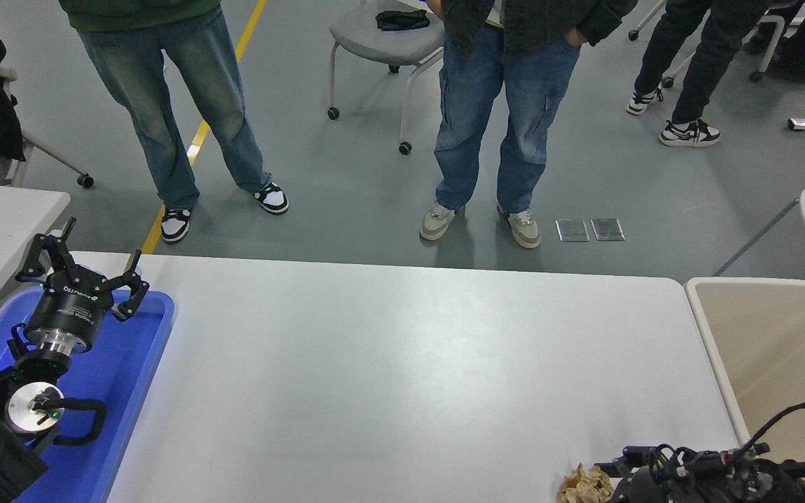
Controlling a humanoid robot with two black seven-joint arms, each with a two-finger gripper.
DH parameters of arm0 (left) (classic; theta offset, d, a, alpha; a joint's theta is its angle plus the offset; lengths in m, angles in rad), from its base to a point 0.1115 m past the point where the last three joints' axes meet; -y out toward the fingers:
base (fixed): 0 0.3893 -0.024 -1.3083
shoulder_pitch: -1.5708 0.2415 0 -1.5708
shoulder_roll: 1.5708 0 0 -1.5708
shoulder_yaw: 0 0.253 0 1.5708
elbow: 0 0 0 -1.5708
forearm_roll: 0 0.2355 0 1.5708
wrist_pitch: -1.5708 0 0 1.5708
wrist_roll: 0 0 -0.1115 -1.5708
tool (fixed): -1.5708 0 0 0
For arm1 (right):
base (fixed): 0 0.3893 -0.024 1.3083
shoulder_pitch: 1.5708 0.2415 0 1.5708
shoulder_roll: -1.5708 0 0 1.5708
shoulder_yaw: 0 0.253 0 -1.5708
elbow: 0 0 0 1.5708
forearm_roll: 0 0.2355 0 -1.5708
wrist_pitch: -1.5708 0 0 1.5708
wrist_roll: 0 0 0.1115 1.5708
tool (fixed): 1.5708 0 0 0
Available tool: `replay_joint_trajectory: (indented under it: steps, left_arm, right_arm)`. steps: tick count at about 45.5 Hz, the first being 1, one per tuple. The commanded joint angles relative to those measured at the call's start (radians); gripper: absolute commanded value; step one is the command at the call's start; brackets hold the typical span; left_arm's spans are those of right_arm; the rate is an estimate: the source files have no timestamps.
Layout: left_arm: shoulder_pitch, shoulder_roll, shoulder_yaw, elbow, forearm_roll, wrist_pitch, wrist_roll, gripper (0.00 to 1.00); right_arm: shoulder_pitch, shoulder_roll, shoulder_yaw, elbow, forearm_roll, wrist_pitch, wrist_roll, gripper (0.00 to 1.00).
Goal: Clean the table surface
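Crumpled paper wad on table: light, soft, pinch middle. Right hand beside it, grip unclear. Left hand spread apart.

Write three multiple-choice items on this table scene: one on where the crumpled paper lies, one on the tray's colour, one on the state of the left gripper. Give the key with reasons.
1. Where is the crumpled brown paper on the table surface?
A. At the far left corner
B. At the near edge, toward the right, beside the right gripper
C. Inside the beige bin

2. What colour is the tray under the left gripper?
A. Blue
B. Red
C. Green

3. What state is the left gripper in?
A. Shut on the paper
B. Open, holding nothing
C. Out of view

Key: 1 B, the wad lies at the picture's bottom edge, just left of the right arm's end. 2 A, the tray at the table's left end is plainly blue. 3 B, its fingers are spread above the tray with nothing between them.
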Motion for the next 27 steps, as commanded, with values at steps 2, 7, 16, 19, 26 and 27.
replay_joint_trajectory:
  steps: [2,7,16,19,26,27]
  left_arm:
    - [0.000,0.000,0.000,0.000,0.000,0.000,0.000,1.00]
    - [0.000,0.000,0.000,0.000,0.000,0.000,0.000,1.00]
    - [0.000,0.000,0.000,0.000,0.000,0.000,0.000,1.00]
    - [0.000,0.000,0.000,0.000,0.000,0.000,0.000,1.00]
    - [0.000,0.000,0.000,0.000,0.000,0.000,0.000,1.00]
    - [0.000,0.000,0.000,0.000,0.000,0.000,0.001,1.00]
  right_arm:
    - [-0.012,0.014,0.023,-0.028,0.010,-0.002,0.000,0.08]
    - [-0.017,0.011,0.037,-0.025,0.014,-0.005,0.000,0.00]
    - [-0.017,-0.015,0.072,-0.001,0.062,-0.001,0.021,0.00]
    - [-0.017,-0.038,0.083,0.024,0.086,-0.001,0.037,0.00]
    - [0.015,-0.101,0.097,0.076,0.140,0.010,0.069,0.00]
    - [0.023,-0.114,0.097,0.088,0.158,0.012,0.075,0.00]
